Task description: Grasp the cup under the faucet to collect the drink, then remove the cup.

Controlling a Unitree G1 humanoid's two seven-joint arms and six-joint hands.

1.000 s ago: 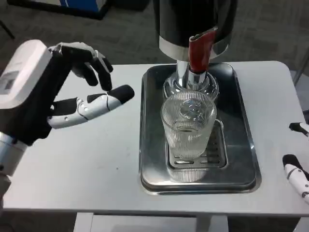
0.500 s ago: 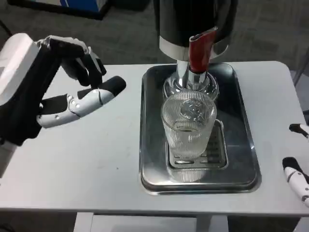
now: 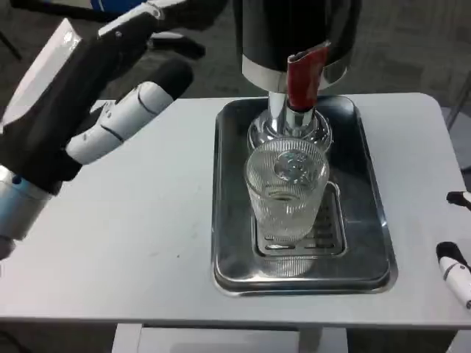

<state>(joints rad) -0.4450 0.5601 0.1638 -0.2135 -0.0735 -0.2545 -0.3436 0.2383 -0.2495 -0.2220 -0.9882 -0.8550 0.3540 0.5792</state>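
left hand: raised above the white table, palm side dark, white back turned to the picture's left edge. fingers stretched out and spread, tips aimed toward the drink dispenser; the upper ones reach up past the top of the frame and are partly blurred. nothing held between them. silver forearm runs down to the lower left corner.

ribbed glass cup: upright on the slotted drip grate, inside the steel tray, directly below the red faucet lever and chrome spout column. it stands well apart from the left fingertips, to their right and lower in the frame, untouched. liquid level inside cannot be told through the ribbing.

right hand: at the right edge of the frame, beyond the tray's right rim, only white-and-black fingertips visible; one tip sits above the other with a gap between. whether the hand as a whole is spread or curled cannot be told. it touches neither cup nor tray.

steel tray: rectangular, rounded corners, resting on the table with the dispenser base at its far end.
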